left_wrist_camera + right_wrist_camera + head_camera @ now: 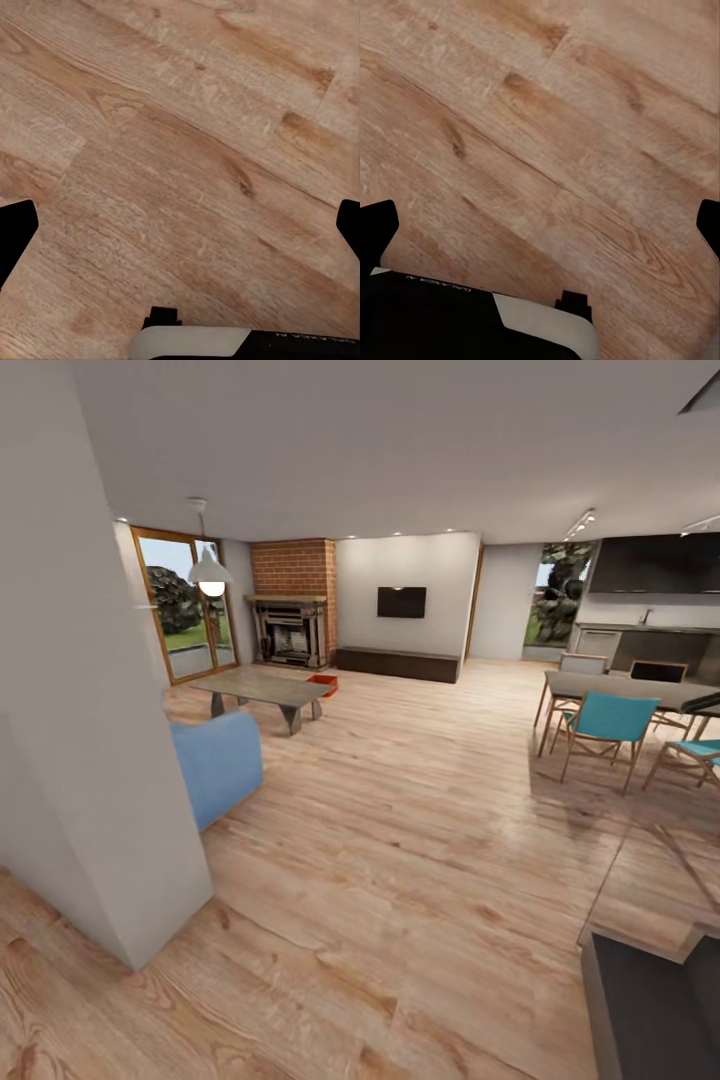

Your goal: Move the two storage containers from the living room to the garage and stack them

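Note:
I am in the living room, on light wood plank flooring [400,840]. Far across it, an orange-red storage container [323,683] sits on the planks just behind the right end of the grey low table [262,688], in front of the brick fireplace [291,630]. My left gripper [180,232] hangs open over bare planks, with its black fingertips [15,232] wide apart. The right gripper [540,232] is open too, above planks, with nothing between its fingertips [376,229]. The garage is out of view.
A white wall corner [100,780] stands close on the left, and the blue sofa [215,760] lies just beyond it. A dining table with teal chairs [605,722] fills the right side. A dark cabinet [650,1000] sits at the near right. Wide open planks run ahead.

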Controlling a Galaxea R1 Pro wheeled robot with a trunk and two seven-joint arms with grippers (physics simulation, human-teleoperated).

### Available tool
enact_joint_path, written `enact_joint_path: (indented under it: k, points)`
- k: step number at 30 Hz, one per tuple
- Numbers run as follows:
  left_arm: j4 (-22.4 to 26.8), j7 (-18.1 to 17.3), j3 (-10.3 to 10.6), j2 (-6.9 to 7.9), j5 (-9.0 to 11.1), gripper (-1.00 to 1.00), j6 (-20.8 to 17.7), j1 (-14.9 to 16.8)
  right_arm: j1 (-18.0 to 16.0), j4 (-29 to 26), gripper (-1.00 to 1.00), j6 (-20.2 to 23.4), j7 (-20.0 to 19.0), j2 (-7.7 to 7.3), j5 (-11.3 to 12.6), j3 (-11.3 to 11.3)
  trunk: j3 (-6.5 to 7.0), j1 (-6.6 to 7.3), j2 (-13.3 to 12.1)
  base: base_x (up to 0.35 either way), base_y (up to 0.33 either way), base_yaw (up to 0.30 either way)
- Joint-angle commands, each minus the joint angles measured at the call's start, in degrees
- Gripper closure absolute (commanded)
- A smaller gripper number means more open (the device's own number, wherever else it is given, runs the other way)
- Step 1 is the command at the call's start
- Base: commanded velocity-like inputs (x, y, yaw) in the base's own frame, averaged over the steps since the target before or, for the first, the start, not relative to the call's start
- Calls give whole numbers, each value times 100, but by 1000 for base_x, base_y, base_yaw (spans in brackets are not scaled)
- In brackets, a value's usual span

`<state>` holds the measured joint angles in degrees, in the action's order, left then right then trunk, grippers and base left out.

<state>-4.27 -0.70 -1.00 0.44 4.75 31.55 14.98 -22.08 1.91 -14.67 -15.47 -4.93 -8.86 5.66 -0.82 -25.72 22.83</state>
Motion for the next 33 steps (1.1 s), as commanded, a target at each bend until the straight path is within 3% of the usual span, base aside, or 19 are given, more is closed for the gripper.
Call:
enact_joint_path:
  k: [1,33]
  points:
    - [-25,-9,-6,0,26,-100,35,11,-10,20,-100,-36,-9,-4,-55,50,-9,-6,9,322,0,0]
    - [-21,-9,-6,-9,26,-100,35,11,-11,20,-100,-36,-9,-3,-55,50,-9,-6,9,322,0,0]
